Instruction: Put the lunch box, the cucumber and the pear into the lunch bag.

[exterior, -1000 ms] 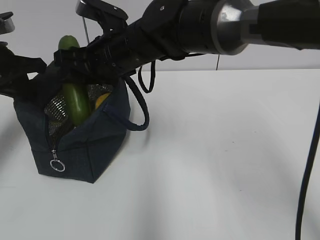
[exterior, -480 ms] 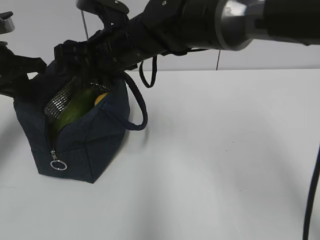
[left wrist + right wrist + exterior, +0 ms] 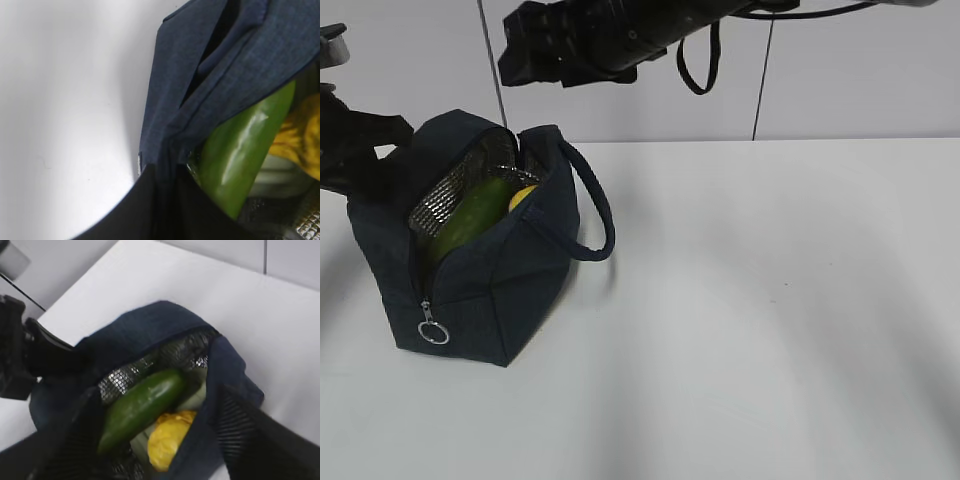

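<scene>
The navy lunch bag (image 3: 495, 290) stands open at the left of the table. The cucumber (image 3: 470, 215) lies slanted inside it, with the yellow pear (image 3: 523, 197) beside it. In the right wrist view the cucumber (image 3: 140, 407) and pear (image 3: 167, 440) rest on the pale lid of the lunch box (image 3: 196, 395). My left gripper (image 3: 382, 140) is shut on the bag's rim (image 3: 167, 150) and holds it open. My right gripper (image 3: 525, 55) is open and empty, well above the bag; it also shows in the right wrist view (image 3: 159, 392).
The bag's strap handle (image 3: 600, 225) loops out to the right. A silver ring pull (image 3: 434, 332) hangs at the bag's front end. The white table (image 3: 770, 300) stretches to the right, with a pale wall behind.
My right gripper has let go of the cucumber, which dropped from upright to lying slanted in the bag. The right arm has risen up and away. The left gripper has not moved.
</scene>
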Controlling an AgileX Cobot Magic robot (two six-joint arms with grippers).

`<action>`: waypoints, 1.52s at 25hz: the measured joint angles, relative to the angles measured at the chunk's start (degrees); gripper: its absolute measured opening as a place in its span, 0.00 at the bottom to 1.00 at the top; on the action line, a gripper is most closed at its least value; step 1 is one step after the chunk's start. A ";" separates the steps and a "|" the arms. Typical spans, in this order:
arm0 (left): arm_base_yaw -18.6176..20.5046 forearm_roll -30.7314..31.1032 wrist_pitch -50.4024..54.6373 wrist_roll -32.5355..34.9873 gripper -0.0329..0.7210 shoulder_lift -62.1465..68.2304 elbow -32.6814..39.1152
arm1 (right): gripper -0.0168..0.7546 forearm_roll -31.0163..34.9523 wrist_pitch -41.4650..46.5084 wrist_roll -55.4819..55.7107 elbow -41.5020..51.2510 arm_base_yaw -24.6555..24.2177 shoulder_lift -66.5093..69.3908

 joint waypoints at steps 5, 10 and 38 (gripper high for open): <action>0.00 -0.39 0.00 0.00 0.06 0.00 0.00 | 0.57 -8.54 5.62 5.37 0.00 -0.35 0.00; 0.00 -1.91 -0.05 0.00 0.06 0.00 0.00 | 0.44 -10.15 8.65 8.46 0.00 -0.35 0.39; 0.00 -9.70 -0.13 2.60 0.06 0.00 0.00 | 0.43 -9.95 12.34 12.14 0.00 0.23 4.09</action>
